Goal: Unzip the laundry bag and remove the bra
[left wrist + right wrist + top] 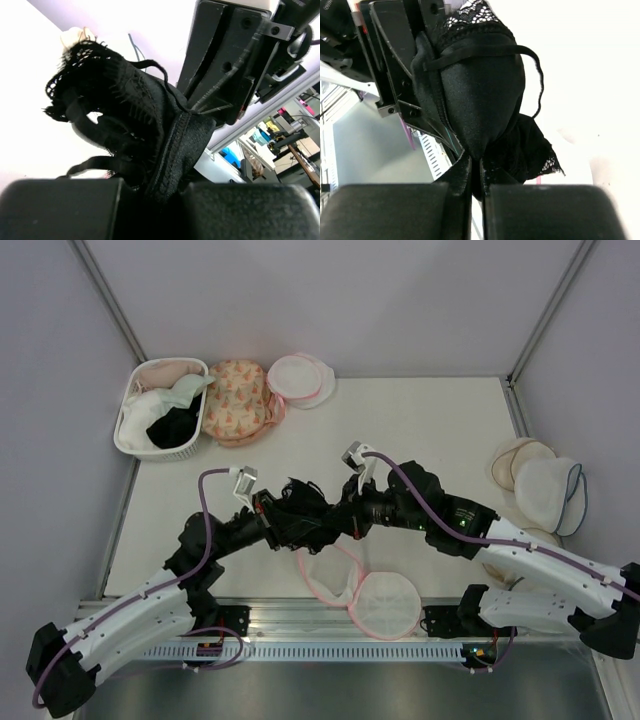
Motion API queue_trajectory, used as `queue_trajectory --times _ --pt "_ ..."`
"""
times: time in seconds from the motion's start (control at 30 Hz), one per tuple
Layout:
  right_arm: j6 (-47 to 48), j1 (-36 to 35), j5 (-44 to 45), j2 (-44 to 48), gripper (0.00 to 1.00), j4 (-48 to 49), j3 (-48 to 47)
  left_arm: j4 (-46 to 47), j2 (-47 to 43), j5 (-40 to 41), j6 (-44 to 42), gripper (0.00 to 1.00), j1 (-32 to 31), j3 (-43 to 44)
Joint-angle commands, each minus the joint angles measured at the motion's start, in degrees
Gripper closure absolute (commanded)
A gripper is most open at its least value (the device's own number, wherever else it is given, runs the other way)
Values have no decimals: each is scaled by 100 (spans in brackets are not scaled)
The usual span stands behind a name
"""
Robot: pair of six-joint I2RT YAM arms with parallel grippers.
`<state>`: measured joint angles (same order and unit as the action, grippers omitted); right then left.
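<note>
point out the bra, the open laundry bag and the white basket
bra (485,100): right wrist view, on the smooth black cup.
laundry bag (388,605): top external view, on the white mesh dome half.
basket (160,453): top external view, on its near wall.

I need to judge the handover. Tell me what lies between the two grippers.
The bra alone: the left gripper and right gripper both have jaws shut on it. The top view shows it bridging them; each wrist view shows the pinch.
</note>
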<state>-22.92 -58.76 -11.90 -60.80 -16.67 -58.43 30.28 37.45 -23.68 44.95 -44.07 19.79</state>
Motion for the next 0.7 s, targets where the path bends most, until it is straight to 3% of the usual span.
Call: queue_trajectory --times 0.0,0.03,0.13,0.17,0.23,0.37,0.53,0.67 --pt "-2 -74 579 129 71 -283 -194 -268 8 373 -197 98 13 367" --pt "-2 -74 879 242 67 -389 -273 -608 8 582 -258 98 13 420" --pt "-125 -83 2141 506 37 -793 -466 -1555 25 1257 -538 98 13 736" --pt "-134 -83 2383 559 18 -899 -519 -1778 25 1504 -601 98 13 919" --pt "-187 -83 3014 761 2 -1163 -607 -2218 147 2223 -872 98 39 1131" --pt "-134 -74 3335 973 2 -1471 -660 -2843 674 2895 -1391 98 302 1702" --pt "-178 -74 3431 1166 2 -1664 -529 -2835 1693 2518 -1717 98 1654 2344" --pt "-301 -74 3291 1307 2 -1717 -265 -2808 3035 2597 -2016 98 2813 3238"
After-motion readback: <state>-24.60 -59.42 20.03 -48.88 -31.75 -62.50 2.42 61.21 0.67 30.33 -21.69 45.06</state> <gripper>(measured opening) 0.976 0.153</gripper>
